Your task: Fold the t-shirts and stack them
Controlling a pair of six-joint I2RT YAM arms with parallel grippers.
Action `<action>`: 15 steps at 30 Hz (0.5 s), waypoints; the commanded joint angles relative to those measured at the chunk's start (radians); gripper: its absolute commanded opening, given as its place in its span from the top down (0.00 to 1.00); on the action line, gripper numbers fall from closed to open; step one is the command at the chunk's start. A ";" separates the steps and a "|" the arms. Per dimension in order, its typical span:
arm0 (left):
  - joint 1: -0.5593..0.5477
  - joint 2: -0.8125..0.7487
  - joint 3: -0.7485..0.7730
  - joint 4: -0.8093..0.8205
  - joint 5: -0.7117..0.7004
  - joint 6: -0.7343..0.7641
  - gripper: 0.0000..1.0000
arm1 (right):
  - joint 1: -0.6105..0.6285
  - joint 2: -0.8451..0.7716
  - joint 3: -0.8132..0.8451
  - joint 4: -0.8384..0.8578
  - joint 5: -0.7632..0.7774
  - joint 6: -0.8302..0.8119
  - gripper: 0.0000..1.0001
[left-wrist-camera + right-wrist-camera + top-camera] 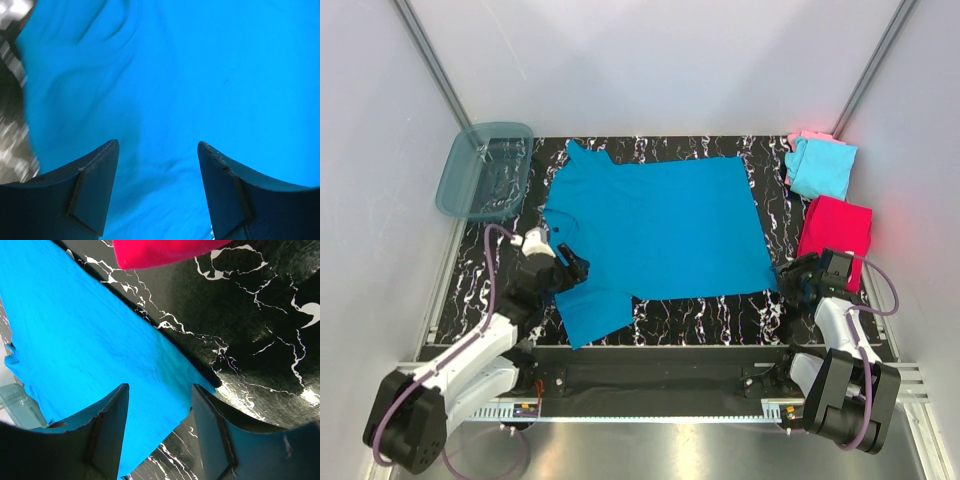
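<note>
Position of the teal-blue t-shirt (655, 225): spread flat in the middle of the counter (760, 310), its long axis running from 9 to 3 o'clock in the overhead view, collar end toward 9 and hem toward 3. The sleeves point to 11 and 7 o'clock. The left fingers (572, 268) stand over the collar end, at about 8 o'clock on the garment. They are parted with nothing clamped, and the wrist view shows only blue cloth beneath and between them. From these fingers the body of the shirt extends toward 2 to 3 o'clock. The right fingers (794, 279) stand at the hem's near corner, about 4 o'clock on the garment. They too are parted and grip nothing, and the corner of the cloth lies below the gap on bare counter. From them the shirt extends toward 10 o'clock. Each arm is therefore nearest to its own end of the long axis. In my judgement the coming grasp depends on both arms pinching the near edge so that the fold carries toward 12 o'clock. Other shirts lie well apart at 2 to 3 o'clock: the light cyan shirt (823, 168) on the pale pink shirt (807, 136), and the magenta-red shirt (835, 230) just beside the right fingers. A tub (485, 170) sits at 10 o'clock.
</note>
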 commanded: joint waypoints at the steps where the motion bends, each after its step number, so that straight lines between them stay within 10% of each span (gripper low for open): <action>1: 0.003 -0.163 -0.098 -0.066 -0.047 -0.088 0.33 | -0.007 -0.012 0.000 0.015 -0.028 -0.008 0.40; 8: 0.003 -0.575 -0.161 -0.326 -0.143 -0.146 0.38 | -0.007 -0.011 -0.003 0.018 -0.024 -0.014 0.40; 15: 0.003 -0.606 -0.184 -0.465 -0.052 -0.215 0.42 | -0.007 0.005 -0.003 0.026 -0.016 -0.010 0.40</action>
